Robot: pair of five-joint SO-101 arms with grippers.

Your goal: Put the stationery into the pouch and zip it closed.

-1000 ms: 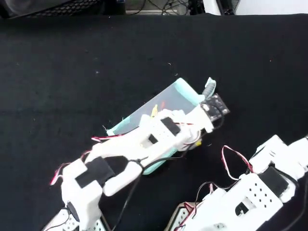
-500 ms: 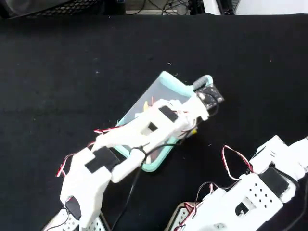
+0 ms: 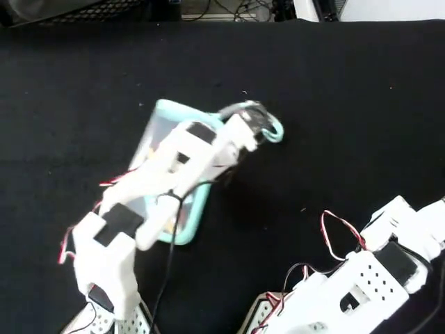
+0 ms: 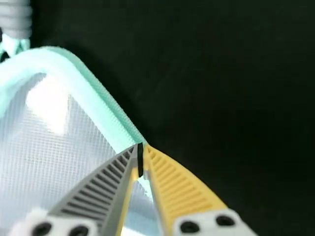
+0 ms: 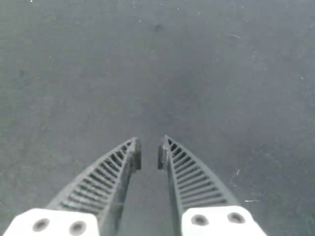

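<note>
High view. The pouch (image 3: 158,125), clear mesh with a mint-green border, lies flat on the black surface (image 3: 348,104), left of its middle. The left arm (image 3: 174,167) rises from the near left corner and lies across the pouch, hiding most of it. The left pincer (image 3: 254,125) sits at the pouch corner nearest the surface's middle, beside a small mint loop (image 3: 276,130). How its fingers stand cannot be judged from here. The right arm (image 3: 361,285) lies at the near right corner, well apart from the pouch.

Left wrist view. The left pincer (image 4: 140,160) has one grey finger and one yellow finger (image 4: 172,182). They are pressed together, clamped on the mint zip border of the pouch (image 4: 59,123). The mesh panel lies on one side of the clamped edge, bare black surface (image 4: 231,73) on the other.

Right wrist view. The right pincer (image 5: 149,155) stands narrowly apart, with a slim gap between its tips. It holds nothing, and bare surface (image 5: 157,59) lies beneath it.
</note>
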